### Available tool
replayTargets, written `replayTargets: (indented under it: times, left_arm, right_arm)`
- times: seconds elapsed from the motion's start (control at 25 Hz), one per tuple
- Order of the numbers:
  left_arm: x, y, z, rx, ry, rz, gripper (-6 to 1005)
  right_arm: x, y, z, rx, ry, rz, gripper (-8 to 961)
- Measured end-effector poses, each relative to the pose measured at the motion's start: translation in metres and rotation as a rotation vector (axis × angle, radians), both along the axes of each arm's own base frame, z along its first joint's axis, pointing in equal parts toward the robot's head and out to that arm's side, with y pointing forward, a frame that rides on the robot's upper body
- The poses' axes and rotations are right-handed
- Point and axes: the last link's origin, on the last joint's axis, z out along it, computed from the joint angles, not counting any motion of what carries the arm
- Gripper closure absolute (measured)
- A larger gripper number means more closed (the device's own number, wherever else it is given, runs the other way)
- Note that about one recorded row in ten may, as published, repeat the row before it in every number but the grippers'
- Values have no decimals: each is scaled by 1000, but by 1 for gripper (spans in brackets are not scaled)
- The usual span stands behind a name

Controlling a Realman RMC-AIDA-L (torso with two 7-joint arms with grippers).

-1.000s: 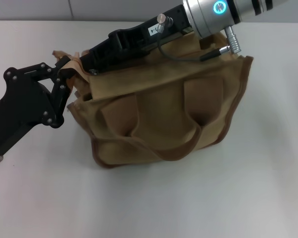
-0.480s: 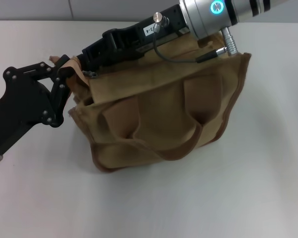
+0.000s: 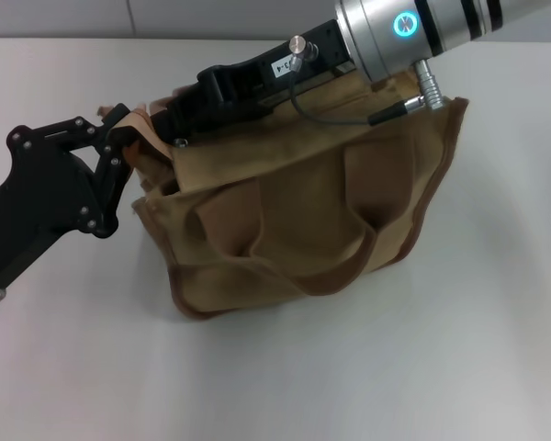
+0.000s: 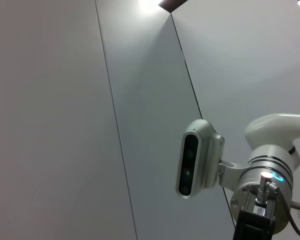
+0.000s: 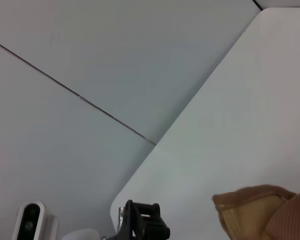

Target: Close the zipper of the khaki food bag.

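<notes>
Now the khaki food bag [image 3: 303, 216] sits mid-table with one looped handle facing the camera, and since 0.5 s ago it has shifted a little toward the robot's right while its right-hand top corner lifted. The right arm lies across the bag's top panel; its gripper [image 3: 179, 124] has drawn back slightly from the bag's left end in that same half second. A small silver glint just below the fingertips may be the pull tab of the zipper [image 3: 178, 141], but whether the fingers pinch it I cannot tell, since the arm covers the zipper line. The left gripper [image 3: 115, 152] grips the bag's left top corner, seemingly bracing the fabric; its fingers are closed on it. I judge the pull is near the end of its travel, though the reversal may mean a regrip.

The table [image 3: 459, 349] is plain white. Behind it stand pale grey wall panels [image 4: 65, 125]; the left wrist view shows the right wrist camera [image 4: 197, 160].
</notes>
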Motion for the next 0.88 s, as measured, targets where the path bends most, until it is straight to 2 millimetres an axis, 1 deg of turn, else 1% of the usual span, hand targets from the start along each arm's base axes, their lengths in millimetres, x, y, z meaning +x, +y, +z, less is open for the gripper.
replayTargets:
  times: [0.28,0.48,0.68,0.88]
  left_arm:
    - [0,0,0,0,-1,1,962]
    - [-1,0,0,5,-1,7,962]
    - [-1,0,1,8,-1,10,961]
    - [-3,1,2,17,-1,20,960]
  right_arm:
    - [-1,-2,-4,8,-16,63,799]
    - [1,0,1,53,10,95,867]
    - [3,3,6,91,23,110,873]
    - [5,3,9,105,31,119,954]
